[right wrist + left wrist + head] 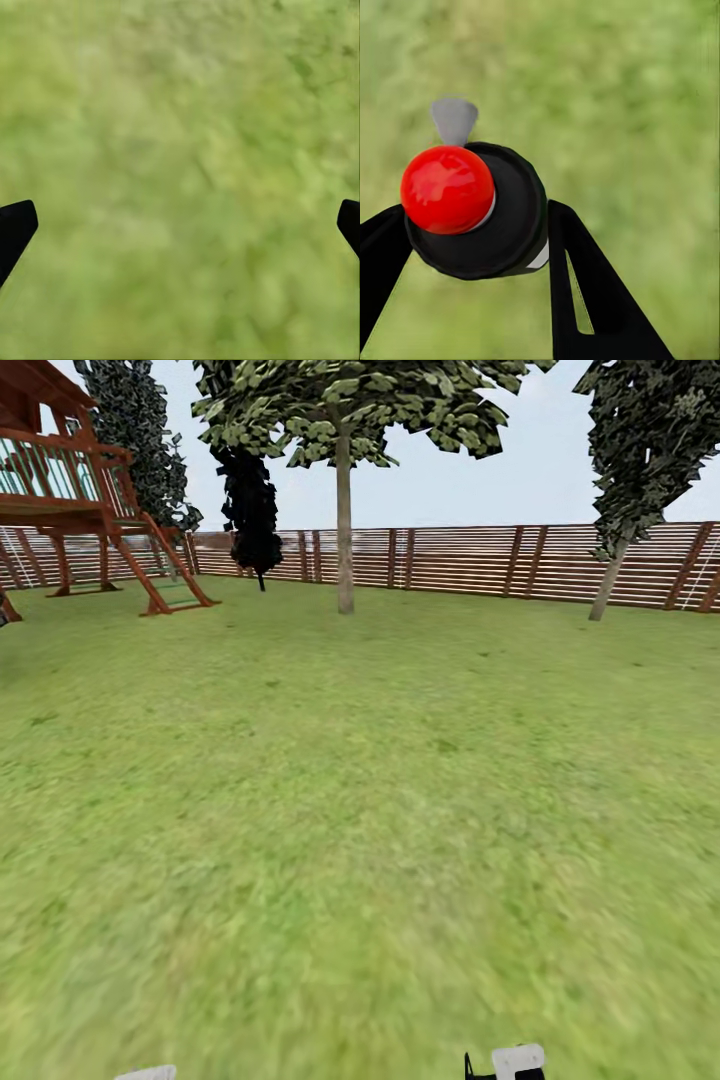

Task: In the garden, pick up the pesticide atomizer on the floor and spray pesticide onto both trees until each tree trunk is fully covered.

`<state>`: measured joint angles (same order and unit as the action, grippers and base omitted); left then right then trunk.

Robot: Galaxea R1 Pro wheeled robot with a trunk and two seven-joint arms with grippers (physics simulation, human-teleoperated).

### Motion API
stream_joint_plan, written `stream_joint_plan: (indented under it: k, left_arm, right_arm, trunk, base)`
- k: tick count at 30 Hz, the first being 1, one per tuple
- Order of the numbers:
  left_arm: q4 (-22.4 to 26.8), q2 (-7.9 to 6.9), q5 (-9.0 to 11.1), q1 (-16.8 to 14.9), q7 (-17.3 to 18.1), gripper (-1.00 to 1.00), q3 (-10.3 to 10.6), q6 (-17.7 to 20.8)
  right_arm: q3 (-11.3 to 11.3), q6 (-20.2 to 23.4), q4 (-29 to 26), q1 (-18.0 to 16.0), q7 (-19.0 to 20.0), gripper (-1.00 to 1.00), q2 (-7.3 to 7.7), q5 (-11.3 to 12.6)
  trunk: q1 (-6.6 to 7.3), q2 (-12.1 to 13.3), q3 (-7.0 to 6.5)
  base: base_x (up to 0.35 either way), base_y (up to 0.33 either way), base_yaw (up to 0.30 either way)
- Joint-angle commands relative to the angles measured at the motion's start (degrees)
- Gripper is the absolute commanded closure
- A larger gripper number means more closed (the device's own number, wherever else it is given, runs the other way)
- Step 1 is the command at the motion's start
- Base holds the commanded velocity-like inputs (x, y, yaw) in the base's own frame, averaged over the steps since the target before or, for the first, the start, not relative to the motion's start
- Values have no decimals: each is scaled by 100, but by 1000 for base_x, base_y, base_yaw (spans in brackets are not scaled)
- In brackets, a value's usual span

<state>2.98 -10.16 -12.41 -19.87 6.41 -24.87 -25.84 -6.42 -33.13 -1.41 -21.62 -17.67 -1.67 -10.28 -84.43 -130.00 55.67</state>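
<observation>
The pesticide atomizer (487, 217) shows end-on in the left wrist view: a dark round cap with a glossy red knob and a small grey nozzle. My left gripper (476, 225) is shut on it, a black finger on each side, above blurred grass. My right gripper (180, 225) is open over the lawn, nothing between its fingertips. In the head view, one tree trunk (344, 530) rises straight at the far centre of the garden lawn (360, 810). A second tree trunk (606, 585) leans at the far right by the fence. The concrete floor is out of view.
A brown slat fence (470, 560) closes the far side. A wooden play tower with a ladder (90, 510) stands far left, and a near-black cone tree (250, 510) is beside it. White arm parts (515, 1063) peek in at the lower edge.
</observation>
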Motion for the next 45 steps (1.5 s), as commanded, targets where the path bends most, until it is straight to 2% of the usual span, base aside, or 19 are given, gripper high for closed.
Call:
stream_joint_plan:
  k: [1,45]
  left_arm:
    - [1,3,1,0,0,100,-2,0]
    - [1,-3,10,1,0,100,-11,-1]
  right_arm:
    - [-1,0,0,0,0,-100,0,0]
    - [-3,0,-2,0,0,-100,0,0]
  trunk:
    - [0,0,0]
    - [0,0,0]
  base:
    - [338,79,0]
    - [338,79,0]
